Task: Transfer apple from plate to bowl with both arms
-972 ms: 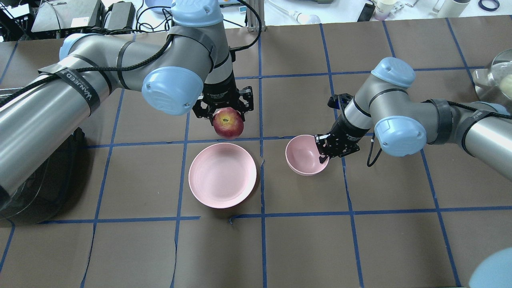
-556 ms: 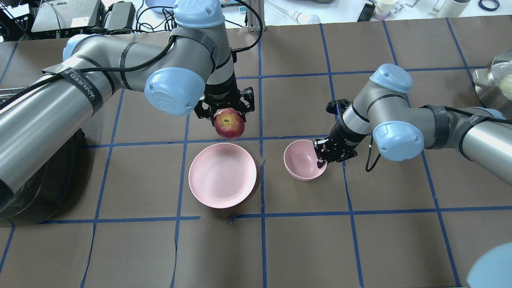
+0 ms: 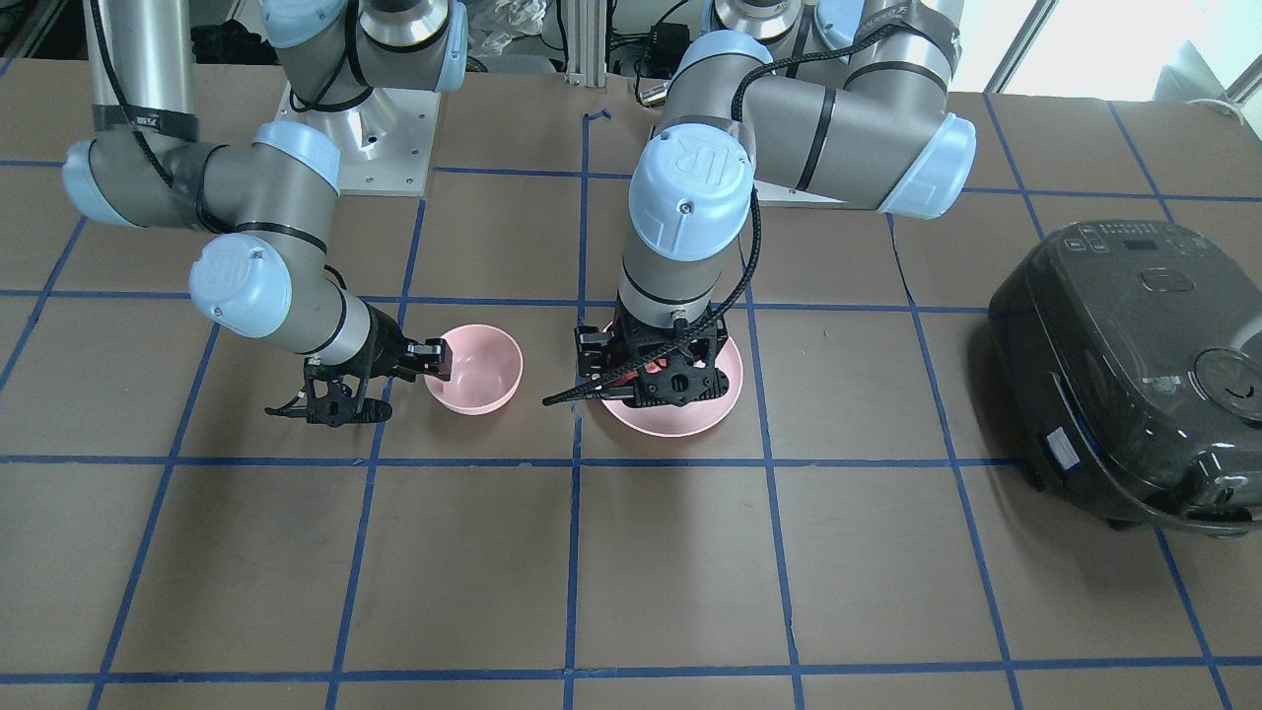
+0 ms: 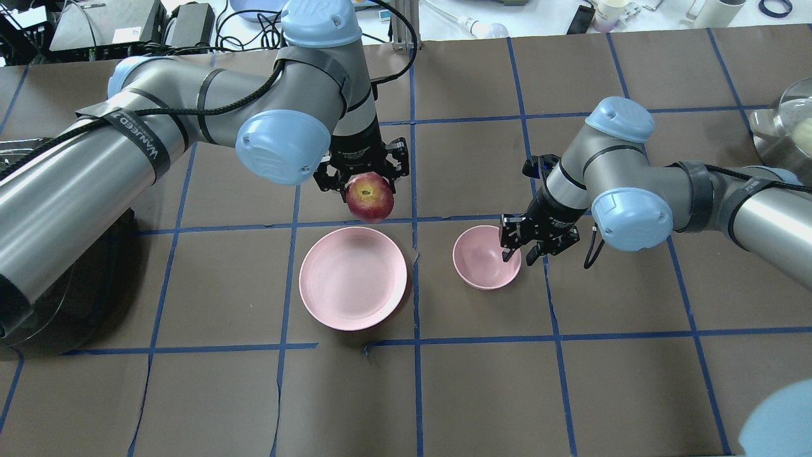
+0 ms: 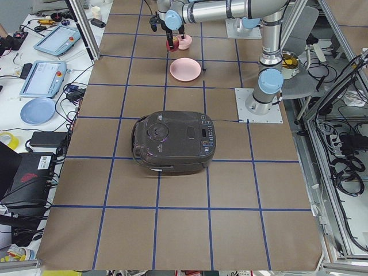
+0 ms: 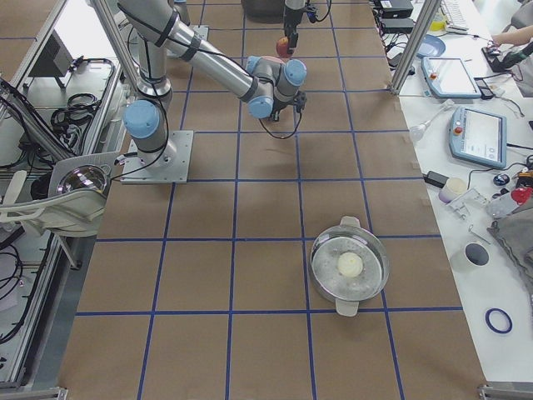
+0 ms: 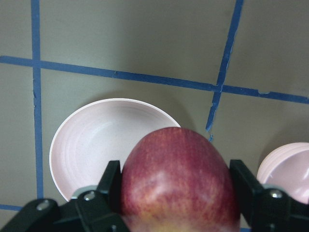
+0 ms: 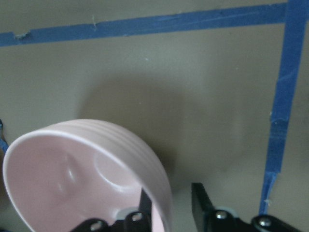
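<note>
Since the earlier overhead frames, the left arm has carried the apple (image 4: pixel 370 198) slightly to the right, and the bowl (image 4: pixel 479 263), which then looked tipped, now appears to sit level on the table (image 4: pixel 482 381).

1. Left gripper (image 4: pixel 360 183): clamped on the apple across its widest part, one finger on each side. The apple hangs in the air above the plate area and touches neither dish.
2. Handling, as judged: the apple is firm, fairly light and smooth-skinned. Being round, it can slip or roll, and a hard squeeze or a drop may bruise it. Opposite flanks at mid-height are the sound place to hold it.
3. Plate (image 4: pixel 353 279): holds nothing.
4. Bowl: stands just right of the plate, apart from it.
5. Right gripper (image 4: pixel 519 255): its jaws straddle the bowl's right rim, one finger inside and one outside. The right wrist view shows a gap at the outer finger, so the grip reads as released.
</note>
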